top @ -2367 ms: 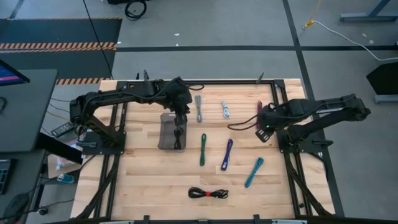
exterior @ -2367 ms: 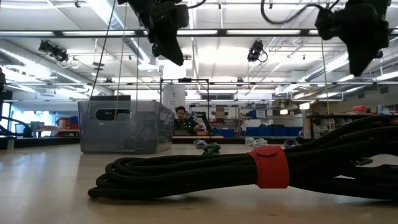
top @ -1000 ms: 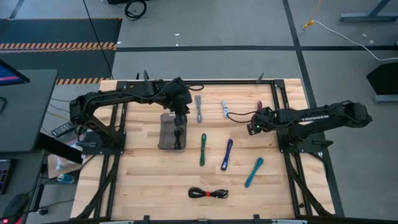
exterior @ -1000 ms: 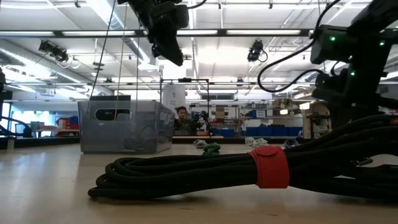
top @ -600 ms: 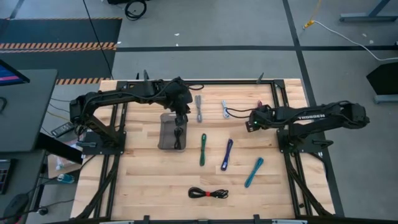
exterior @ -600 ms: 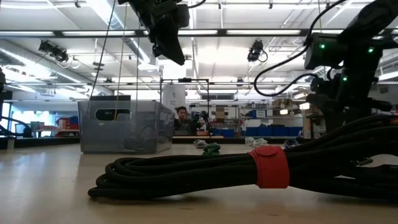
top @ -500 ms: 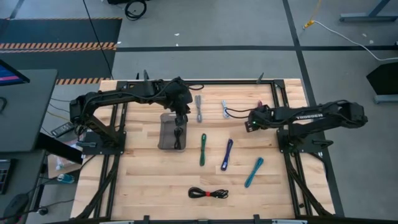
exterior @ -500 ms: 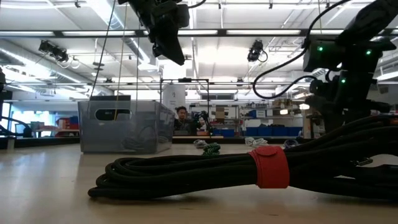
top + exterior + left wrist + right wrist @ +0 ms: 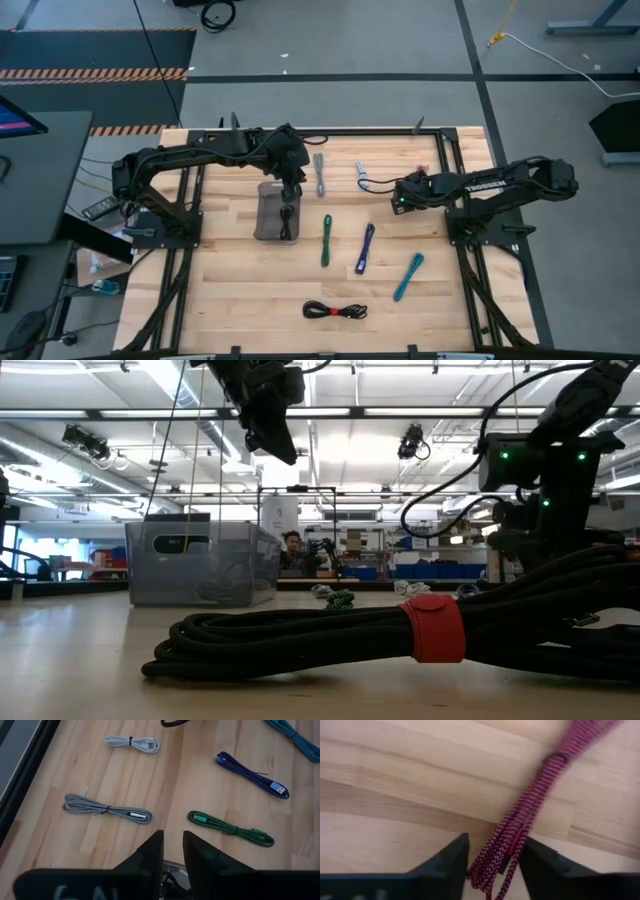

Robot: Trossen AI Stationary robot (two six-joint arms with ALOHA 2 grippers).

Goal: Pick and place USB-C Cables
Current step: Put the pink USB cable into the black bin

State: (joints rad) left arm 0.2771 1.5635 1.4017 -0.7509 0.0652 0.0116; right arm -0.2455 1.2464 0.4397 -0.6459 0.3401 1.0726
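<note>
High view: overhead, straight down on table (image 9: 250, 290). Low view: tabletop level, close behind black cable (image 9: 400, 625). Wrist views: close, facing tabletop. High and left wrist share green cable (image 9: 326, 240).

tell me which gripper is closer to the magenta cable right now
Right. The right gripper has the magenta cable between its fingers, near the table's far right. The left gripper hangs over the grey tray, well across the table from it.

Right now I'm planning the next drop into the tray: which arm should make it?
Left. The right gripper is closing on the magenta cable, and will likely pass it to the left one for the drop. The left gripper hovers over the tray, holding nothing visible.
</note>
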